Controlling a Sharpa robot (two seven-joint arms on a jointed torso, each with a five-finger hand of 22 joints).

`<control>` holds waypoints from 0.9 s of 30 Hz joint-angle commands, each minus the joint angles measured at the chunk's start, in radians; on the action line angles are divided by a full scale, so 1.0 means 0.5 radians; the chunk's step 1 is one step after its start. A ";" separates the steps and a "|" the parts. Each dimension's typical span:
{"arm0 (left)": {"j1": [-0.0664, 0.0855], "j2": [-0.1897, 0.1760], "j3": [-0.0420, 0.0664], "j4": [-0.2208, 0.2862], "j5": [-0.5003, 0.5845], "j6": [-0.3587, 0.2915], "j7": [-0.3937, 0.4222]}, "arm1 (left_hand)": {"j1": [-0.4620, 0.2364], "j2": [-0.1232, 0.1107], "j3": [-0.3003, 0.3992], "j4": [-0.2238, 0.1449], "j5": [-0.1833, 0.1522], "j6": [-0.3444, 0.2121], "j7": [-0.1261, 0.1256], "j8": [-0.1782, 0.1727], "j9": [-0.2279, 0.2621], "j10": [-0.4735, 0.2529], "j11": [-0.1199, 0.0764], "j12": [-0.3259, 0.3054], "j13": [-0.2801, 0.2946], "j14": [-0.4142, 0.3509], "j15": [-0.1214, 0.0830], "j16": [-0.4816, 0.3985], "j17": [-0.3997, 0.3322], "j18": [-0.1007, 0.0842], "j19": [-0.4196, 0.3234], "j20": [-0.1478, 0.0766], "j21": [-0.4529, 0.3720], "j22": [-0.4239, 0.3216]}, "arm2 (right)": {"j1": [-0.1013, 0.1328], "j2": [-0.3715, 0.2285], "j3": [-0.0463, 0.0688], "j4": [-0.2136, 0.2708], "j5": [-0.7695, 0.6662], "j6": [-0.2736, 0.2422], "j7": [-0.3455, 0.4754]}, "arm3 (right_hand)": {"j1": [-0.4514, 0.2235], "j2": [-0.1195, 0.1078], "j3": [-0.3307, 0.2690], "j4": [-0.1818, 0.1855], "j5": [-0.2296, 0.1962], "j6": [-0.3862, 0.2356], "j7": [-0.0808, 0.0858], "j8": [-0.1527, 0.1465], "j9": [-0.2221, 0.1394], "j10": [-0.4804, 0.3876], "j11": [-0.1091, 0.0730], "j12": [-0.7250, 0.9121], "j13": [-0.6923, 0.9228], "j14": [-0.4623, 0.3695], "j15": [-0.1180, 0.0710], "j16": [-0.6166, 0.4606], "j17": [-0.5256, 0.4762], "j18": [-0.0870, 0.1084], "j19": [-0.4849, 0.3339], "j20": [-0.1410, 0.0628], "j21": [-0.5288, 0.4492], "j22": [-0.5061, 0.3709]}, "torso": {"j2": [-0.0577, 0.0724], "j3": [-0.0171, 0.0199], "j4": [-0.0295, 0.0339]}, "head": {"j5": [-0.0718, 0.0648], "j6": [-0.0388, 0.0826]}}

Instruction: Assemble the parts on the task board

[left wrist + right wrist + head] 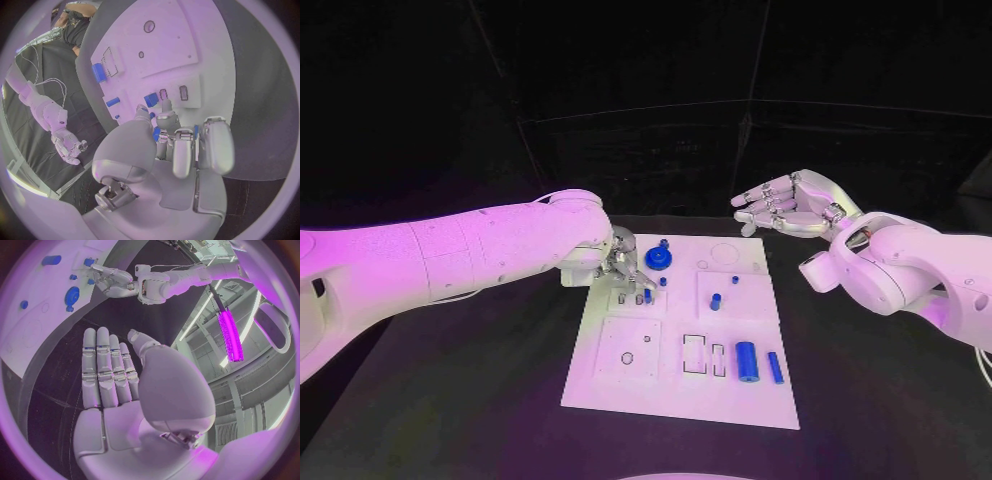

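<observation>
My left hand (620, 262) is working over the far left part of the board (678, 395), fingers pointing down at it. In the left wrist view my fingers (185, 150) are curling in together above the board surface, with a small blue part (155, 133) showing between thumb and fingers; whether I am actually pinching it or only hovering against it, I cannot tell.

My right hand (790, 207) is hanging in the air beyond the board's far right corner, well apart from it. Its fingers (106, 367) are lying straight and side by side, thumb apart, and it is holding nothing.

The board is lying flat in the middle of the black table (459, 400). A round blue part (658, 260) is sitting near its far edge, just beside my left hand. Two small blue pegs (715, 301) are standing toward the board's centre. A thick blue cylinder (747, 362) and a thinner blue rod (775, 367) are lying side by side near the right edge, next to rectangular cutouts (694, 352).
</observation>
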 commanded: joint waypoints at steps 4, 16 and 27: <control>-0.004 0.019 -0.002 -0.008 -0.014 0.039 -0.009 | 0.026 0.006 -0.012 -0.004 0.001 -0.011 -0.001 0.011 0.007 -0.008 -0.003 0.016 0.007 0.208 -0.011 0.006 0.526 -0.022 0.030 -0.010 0.015 0.010 | 0.005 0.010 0.002 -0.004 0.018 -0.016 0.006 | -0.021 0.000 0.004 -0.016 0.011 -0.021 -0.001 -0.013 -0.002 -0.018 0.008 -0.010 -0.006 0.004 0.014 -0.019 -0.004 0.002 -0.004 0.013 -0.014 -0.006 | 0.000 0.0000 0.001 | 0.000 -0.007; -0.007 0.029 -0.003 0.009 -0.014 0.004 0.005 | 0.031 0.014 -0.012 -0.002 0.001 -0.013 -0.002 0.020 0.016 -0.002 -0.003 0.029 0.020 0.208 -0.011 0.006 0.526 -0.024 0.032 -0.009 0.021 0.021 | 0.005 0.025 0.002 -0.018 0.018 -0.017 -0.008 | -0.024 0.000 0.004 -0.017 0.013 -0.023 0.000 -0.012 -0.002 -0.020 0.010 -0.010 -0.008 0.003 0.016 -0.022 -0.005 0.002 -0.005 0.015 -0.017 -0.007 | -0.002 -0.0009 0.002 | 0.006 -0.018; -0.007 0.049 -0.002 0.002 -0.013 0.019 0.018 | 0.062 0.023 -0.008 -0.014 0.001 -0.023 -0.004 0.040 0.038 -0.001 -0.005 0.036 0.026 0.208 -0.012 0.006 0.526 -0.025 0.032 -0.009 0.026 0.028 | 0.005 0.040 0.001 -0.030 0.018 -0.013 -0.020 | -0.028 0.002 0.004 -0.018 0.017 -0.025 0.001 -0.011 -0.001 -0.022 0.011 -0.009 -0.010 0.003 0.017 -0.027 -0.006 0.002 -0.006 0.016 -0.021 -0.010 | -0.002 -0.0005 0.000 | 0.004 -0.021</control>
